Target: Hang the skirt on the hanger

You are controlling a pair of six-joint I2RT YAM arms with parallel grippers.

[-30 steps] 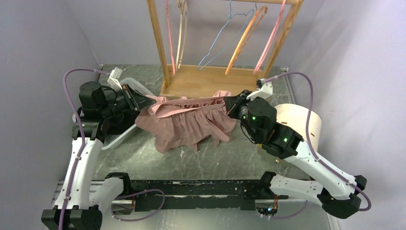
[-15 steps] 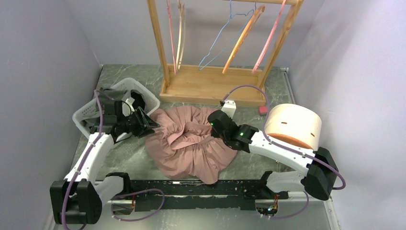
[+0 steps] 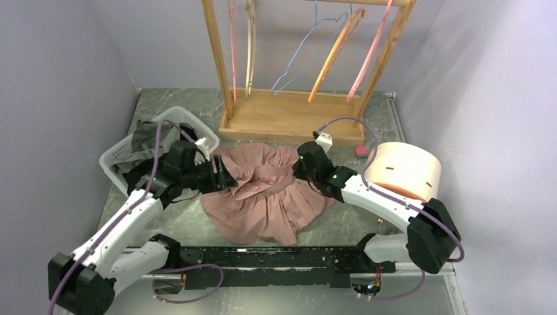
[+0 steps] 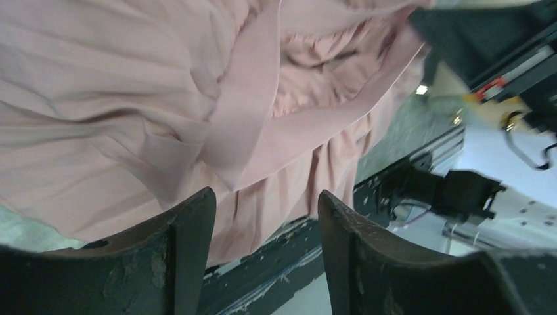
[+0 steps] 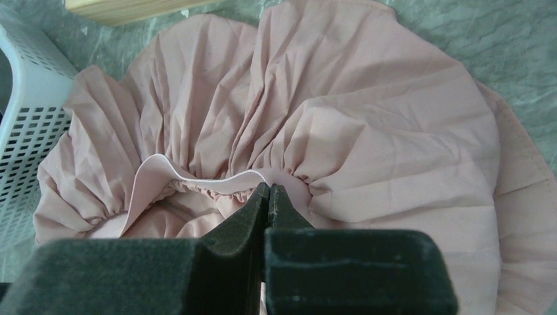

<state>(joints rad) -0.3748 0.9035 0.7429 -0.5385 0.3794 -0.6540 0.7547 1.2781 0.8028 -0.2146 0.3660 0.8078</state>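
The pink skirt (image 3: pixel 269 197) lies crumpled on the table, its waistband (image 4: pixel 243 111) folded across the middle. My left gripper (image 3: pixel 226 178) hovers at the skirt's left edge. In the left wrist view it (image 4: pixel 266 195) is open, with nothing between its fingers and the skirt (image 4: pixel 131 98) beyond them. My right gripper (image 3: pixel 297 169) is at the skirt's right side. The right wrist view shows it (image 5: pixel 269 190) shut on the gathered waistband (image 5: pixel 197 180) of the skirt (image 5: pixel 368 131). Several hangers, one blue wire (image 3: pixel 302 49) and one orange (image 3: pixel 335 52), hang on the wooden rack (image 3: pixel 289 118) behind.
A white basket (image 3: pixel 125 157) with dark clothes stands at the left, close to my left arm. A round peach box (image 3: pixel 404 170) sits at the right, with a small pink object (image 3: pixel 360 151) beside it. A black rail (image 3: pixel 276 259) runs along the near edge.
The skirt, held stretched between both grippers a second ago, has come down onto the table. My left gripper has opened and let it go; the right stays shut on it.
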